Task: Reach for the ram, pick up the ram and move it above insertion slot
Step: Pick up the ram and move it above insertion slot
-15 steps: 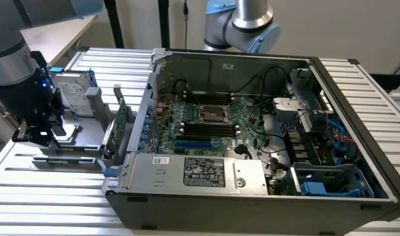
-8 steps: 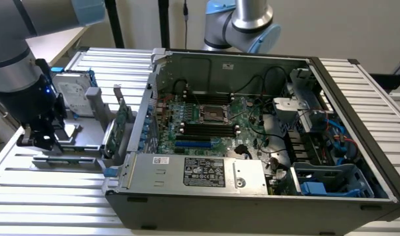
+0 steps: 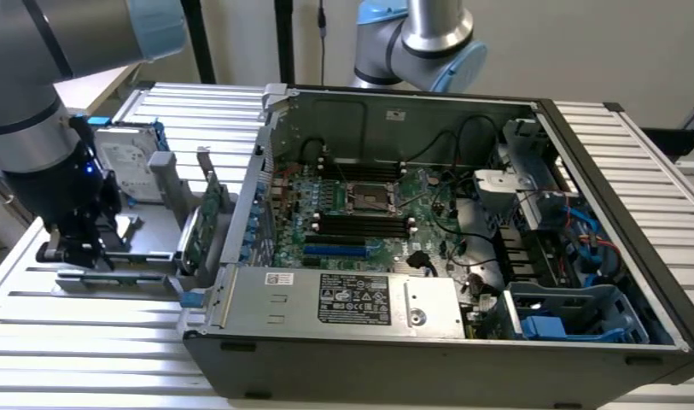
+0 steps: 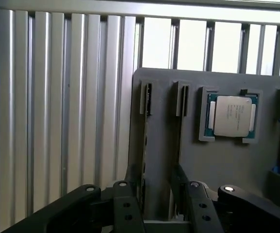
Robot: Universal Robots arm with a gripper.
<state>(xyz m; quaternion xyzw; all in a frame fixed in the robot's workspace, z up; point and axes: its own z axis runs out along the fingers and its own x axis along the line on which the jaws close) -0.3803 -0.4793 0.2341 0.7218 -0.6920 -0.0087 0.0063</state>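
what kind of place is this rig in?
Looks like a robot test bench for PC assembly, probably a lab: an open computer case with its motherboard exposed, a loose processor in a grey parts holder, all on a slatted metal table.

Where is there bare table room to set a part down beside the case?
Bare slatted table lies in front of the gray parts holder and the computer case, and a strip runs along the case at the exterior view's right. Crowded: the holder, with the claw, hard drive and green card, and the case interior.
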